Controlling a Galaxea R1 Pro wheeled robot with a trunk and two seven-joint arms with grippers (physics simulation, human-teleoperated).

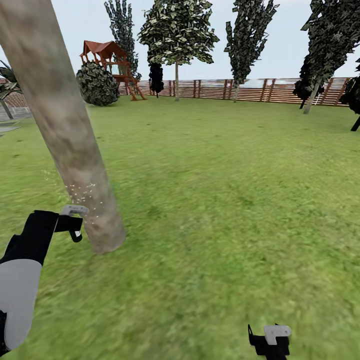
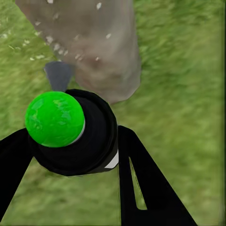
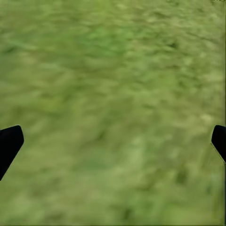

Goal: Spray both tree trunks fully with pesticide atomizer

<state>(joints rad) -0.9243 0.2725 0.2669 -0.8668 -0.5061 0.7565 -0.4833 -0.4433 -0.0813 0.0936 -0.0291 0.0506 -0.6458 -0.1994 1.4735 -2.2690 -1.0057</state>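
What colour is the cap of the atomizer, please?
Bright green, clearest in the left wrist view: atomizer, cap.

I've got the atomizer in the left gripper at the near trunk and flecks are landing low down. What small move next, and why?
Probably raise the left gripper slowly along the tree trunk, nozzle kept aimed at it. The pesticide atomizer sits clamped between the fingers with its cap dot green, and the pale flecks cluster only near the trunk's base; the bark above looks bare.
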